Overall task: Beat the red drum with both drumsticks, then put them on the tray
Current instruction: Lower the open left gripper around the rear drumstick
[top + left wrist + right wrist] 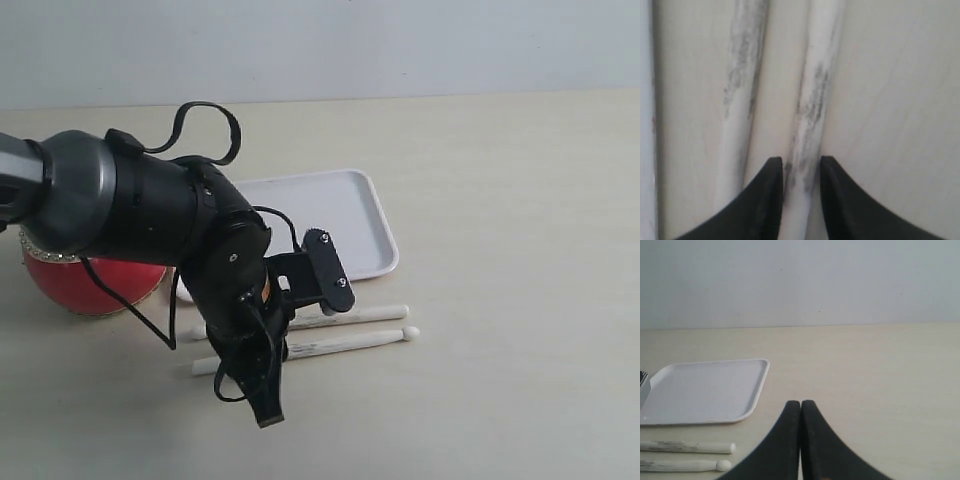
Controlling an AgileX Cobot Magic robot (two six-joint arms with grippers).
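The black and grey left arm [150,215] is reaching down over the pale cream bench [520,300]; two thin off-white wooden sticks with small rounded tips and dark scuff marks are lying flat on the bench, side by side and nearly parallel, with their tips pointing opposite ways. The near drumstick [370,314] is lying just beside the front rim of the flat white rectangular plastic tray [340,200] with rounded corners, with a strip of bench showing between them; the far drumstick [350,342] is lying on the other side of the near one, away from the tray. The left hand [801,192] is straddling the far drumstick, one black fingertip [771,195] standing on each side of its scuffed shaft; the jaws are standing only as far apart as the stick is thick, and the left wrist view is not showing whether the pads are pressing it or just clearing it. The small barrel-shaped red drum [85,285], glossy and ringed with silver studs, is standing on the bench at the left of the exterior view, largely hidden behind the left arm. The right hand [800,440] is hanging above the bench with its two black fingers pressed together, gripping nothing; the tray and one stick's rounded tip and the other's blunt butt end are showing well off to one side in its view.
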